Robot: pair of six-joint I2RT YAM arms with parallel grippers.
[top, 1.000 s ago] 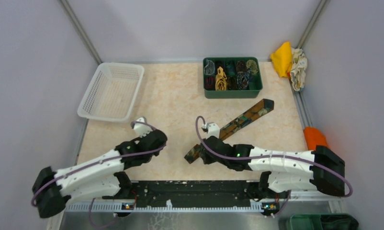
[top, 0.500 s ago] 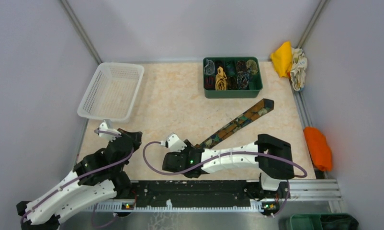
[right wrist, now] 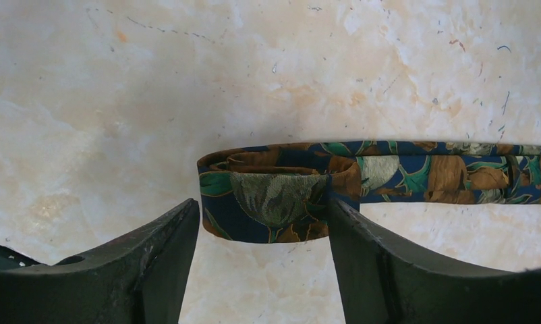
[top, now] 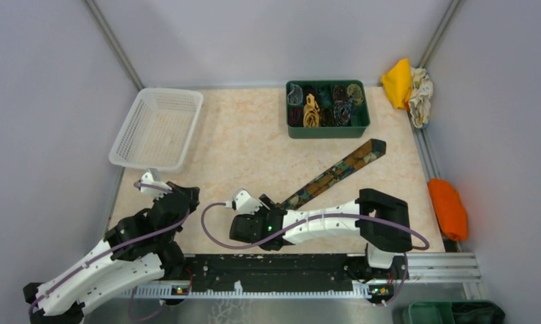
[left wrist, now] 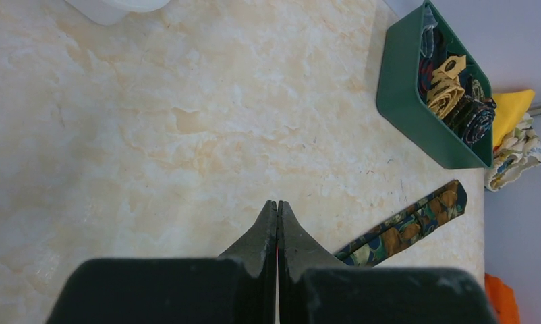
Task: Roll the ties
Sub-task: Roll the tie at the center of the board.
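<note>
- Dark fabric blotched with brown-gold and green marks the tie (top: pixel 335 172). It is laid flat on the worktop (top: pixel 241 148) along a diagonal, from the far right down to the near middle.
- In the right wrist view its folded end (right wrist: pixel 274 199) is seen doubled over once, so the first turn of a roll appears to have been started and little more.
- The right tool (right wrist: pixel 262 236) is held low over that fold with its fingers spread, one on either side of the fabric and neither closed on it. This straddle is judged to be set for pinching the fold and turning it along the strip.
- The left tool (left wrist: pixel 276 226) is pressed together with nothing in it. It is parked at the near left, well apart from the tie, probably so that the strip is left unobstructed.
- A green bin (top: pixel 328 133) at the far side holds coiled ties (top: pixel 322 104), and a white basket (top: pixel 156 128) stands at the far left.
- The fold looks loose, so it may spring open if it is not gripped squarely.
</note>
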